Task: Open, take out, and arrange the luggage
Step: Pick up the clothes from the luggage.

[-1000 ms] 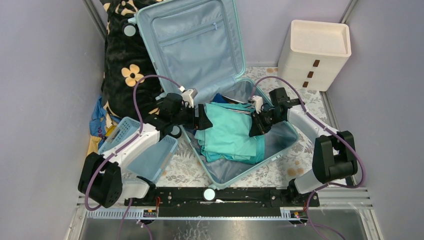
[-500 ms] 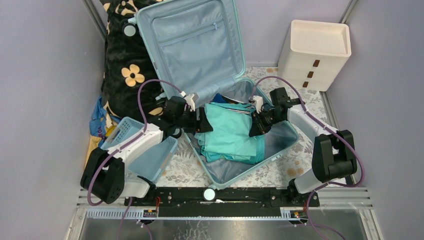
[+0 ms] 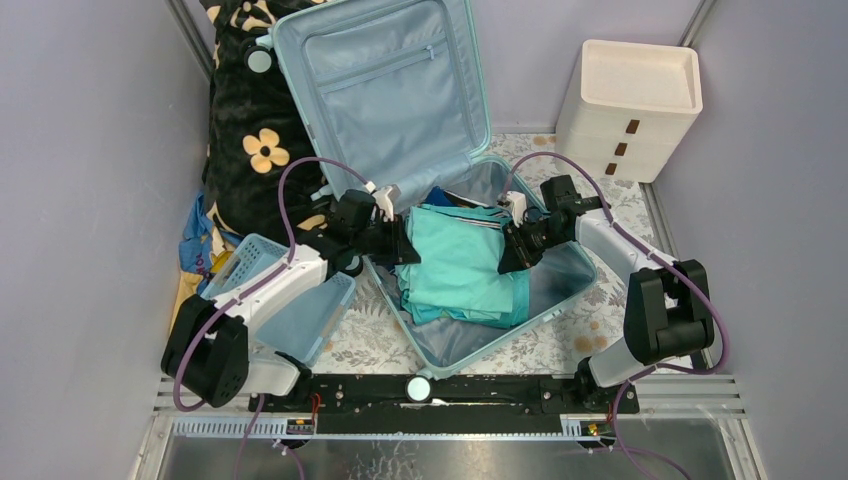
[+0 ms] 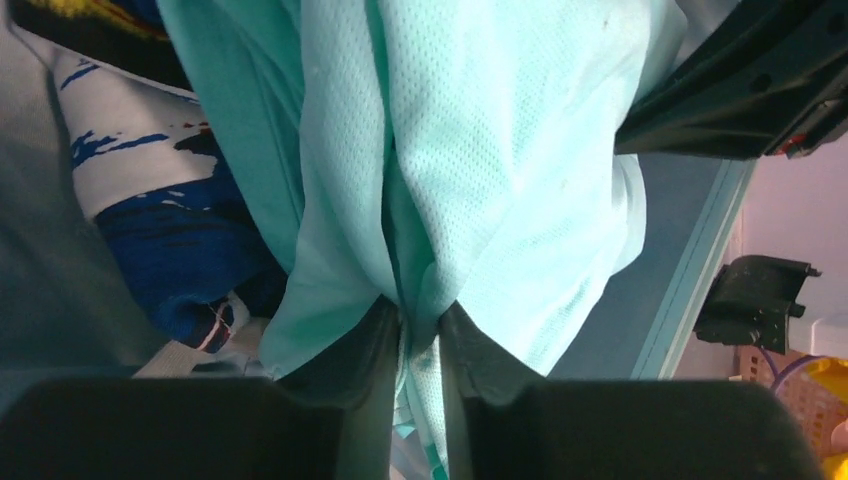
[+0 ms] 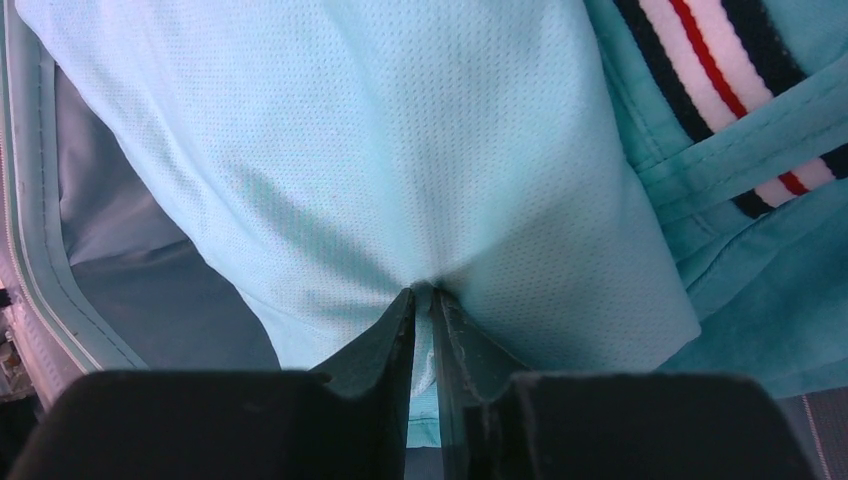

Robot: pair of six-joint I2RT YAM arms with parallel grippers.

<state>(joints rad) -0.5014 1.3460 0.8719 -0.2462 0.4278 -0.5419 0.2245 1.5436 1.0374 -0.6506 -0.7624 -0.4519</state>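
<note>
Luggage (image 3: 390, 100) is lying open on the table (image 3: 565, 352), lid leaning up at the back. Left gripper (image 4: 420, 322) and right gripper (image 5: 423, 300) are each pinching the mint shirt (image 3: 455, 265), jaws nearly closed on its folds. Left wrist view is showing a blue-white garment (image 4: 150, 210) beside it. Right wrist view is showing striped trim (image 5: 715, 90).

On the overhead feed I can't see the fingertips of the left gripper (image 3: 405, 243) or the right gripper (image 3: 507, 252). They are buried in the mint-green garment (image 3: 455, 265), which with the clothes beneath it covers most of the floor of the luggage (image 3: 390, 100), whose lid runs past the top edge. The left arm (image 3: 270, 290) blocks the middle of the blue basket (image 3: 232, 262). On the left wrist feed a blue-and-white cloth (image 4: 170, 230) is half tucked under the green and I can't tell what it is, and on the right wrist feed the top edge cuts the striped band (image 5: 720, 60).
</note>
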